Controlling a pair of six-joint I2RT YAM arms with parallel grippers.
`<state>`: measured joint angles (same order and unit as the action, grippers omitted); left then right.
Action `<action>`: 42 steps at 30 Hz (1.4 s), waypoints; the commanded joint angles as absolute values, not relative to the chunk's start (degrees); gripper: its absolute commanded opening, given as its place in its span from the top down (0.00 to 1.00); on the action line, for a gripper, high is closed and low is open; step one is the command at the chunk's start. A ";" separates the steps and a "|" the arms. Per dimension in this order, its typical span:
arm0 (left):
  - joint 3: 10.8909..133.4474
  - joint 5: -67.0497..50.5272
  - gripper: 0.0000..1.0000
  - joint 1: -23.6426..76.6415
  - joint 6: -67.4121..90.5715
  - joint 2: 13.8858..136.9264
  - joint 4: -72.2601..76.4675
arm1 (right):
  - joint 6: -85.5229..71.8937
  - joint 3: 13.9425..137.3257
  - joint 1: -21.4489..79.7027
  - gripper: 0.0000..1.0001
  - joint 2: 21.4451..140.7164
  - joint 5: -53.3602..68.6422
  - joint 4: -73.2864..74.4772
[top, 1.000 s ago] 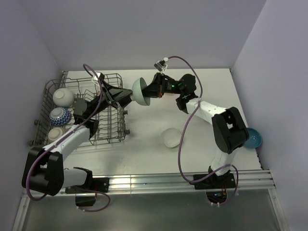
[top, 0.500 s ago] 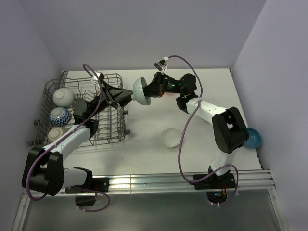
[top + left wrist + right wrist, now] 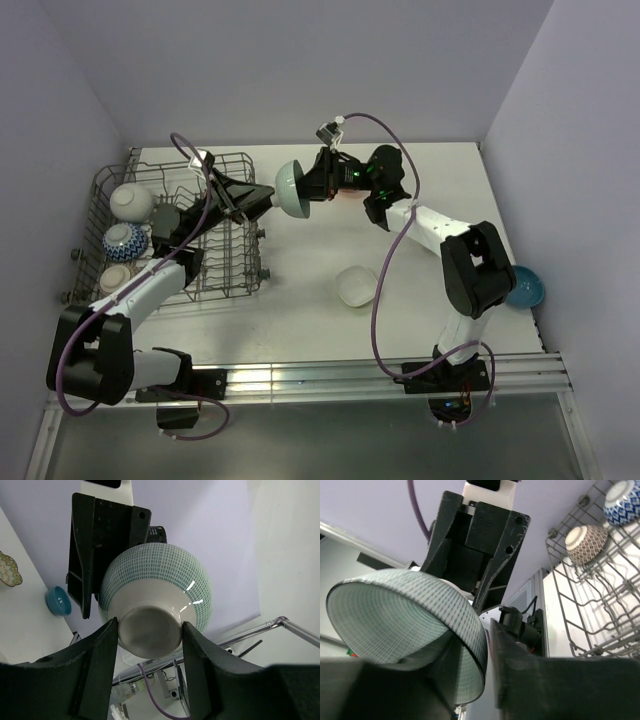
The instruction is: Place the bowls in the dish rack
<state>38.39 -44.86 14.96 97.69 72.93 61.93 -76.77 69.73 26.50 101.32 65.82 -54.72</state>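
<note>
A handover is taking place in mid-air, over the table just to the right of the rack. The right gripper is letting go of the green bowl at its rim, fingers opening with one inside the wall and one outside, as the right wrist view shows. It is presenting the bowl on its side, foot toward the left arm.

The left gripper is sitting at the foot with its fingers closed, one on each side of the base ring. In the left wrist view they are lying against the ring. They are already touching it, and they are gripping it.

So, to my eye, the step in hand is passing this bowl from right to left, so the left arm can reach the rack. Three bowls are already sitting along the rack's left side. A white bowl and a blue bowl are waiting on the table.

The next move is calling for the right fingers to draw away from the rim, now that the left have closed on the foot. The foot is short and glazed, so a shallow pinch could slip. The left arm then needs to swing the bowl over and stand it between free tines.
</note>
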 commanded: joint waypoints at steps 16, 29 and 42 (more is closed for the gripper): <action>39.46 -48.68 1.00 -2.61 93.79 72.86 57.15 | -57.06 76.55 26.90 0.22 101.08 64.95 -26.11; 58.60 -44.31 1.00 -15.38 37.31 75.23 -6.39 | -43.44 77.87 25.05 0.21 98.97 65.21 -9.17; 66.27 -24.27 1.00 -13.45 16.18 83.23 -24.60 | -23.83 85.78 24.35 0.14 99.32 61.70 17.04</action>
<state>62.65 -29.17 -15.00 22.63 83.20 -22.11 -29.85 82.32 25.19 101.21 62.72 9.82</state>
